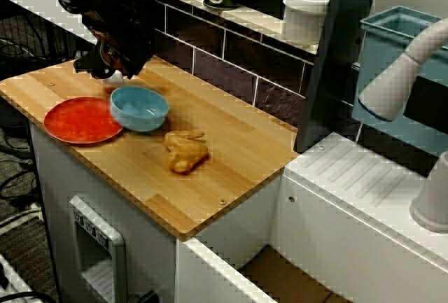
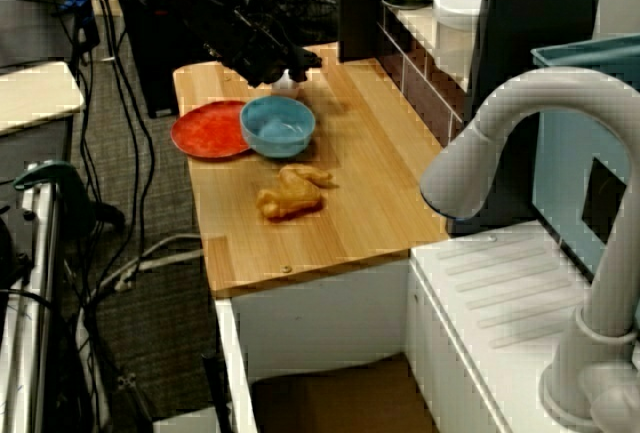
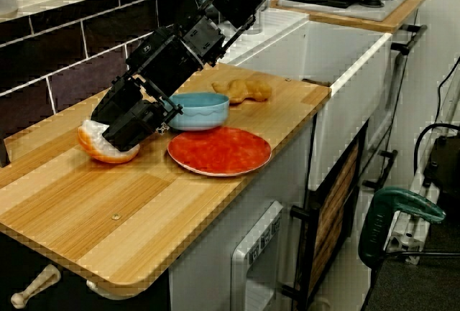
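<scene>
Well, the pincer sits down on an orange-and-white round thing on the wooden surface; its black body hides the fingertips, so I cannot tell whether it grasps the thing (or merely touches it). Seen along the tiled wall, a blue bowl stands just beside at 2 o'clock, a red plate at 4 o'clock, and a tan lump farther off at 2 o'clock.
</scene>
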`<move>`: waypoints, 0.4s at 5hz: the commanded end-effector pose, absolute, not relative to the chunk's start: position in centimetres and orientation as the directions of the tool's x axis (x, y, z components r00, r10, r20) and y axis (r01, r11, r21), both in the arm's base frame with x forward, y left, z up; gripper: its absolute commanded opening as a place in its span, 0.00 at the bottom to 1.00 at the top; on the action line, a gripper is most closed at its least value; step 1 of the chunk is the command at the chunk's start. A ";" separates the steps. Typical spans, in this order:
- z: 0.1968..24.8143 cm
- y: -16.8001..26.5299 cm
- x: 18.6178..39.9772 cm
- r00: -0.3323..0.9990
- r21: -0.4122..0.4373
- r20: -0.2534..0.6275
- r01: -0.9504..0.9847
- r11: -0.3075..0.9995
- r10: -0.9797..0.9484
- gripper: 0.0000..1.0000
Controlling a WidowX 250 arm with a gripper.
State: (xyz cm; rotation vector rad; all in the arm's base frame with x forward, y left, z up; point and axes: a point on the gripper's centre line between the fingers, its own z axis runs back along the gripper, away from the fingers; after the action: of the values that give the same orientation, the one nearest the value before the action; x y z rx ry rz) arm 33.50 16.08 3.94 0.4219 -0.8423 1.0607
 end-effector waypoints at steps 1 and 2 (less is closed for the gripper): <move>4.7 15.1 33.0 0.251 -0.102 0.746 -0.873 0.478 0.617 0.00; 5.4 15.0 32.8 0.249 -0.112 0.739 -0.871 0.479 0.626 0.00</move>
State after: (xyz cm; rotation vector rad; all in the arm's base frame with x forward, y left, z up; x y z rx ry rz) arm 32.51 14.98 4.38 0.3638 -0.7921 1.0456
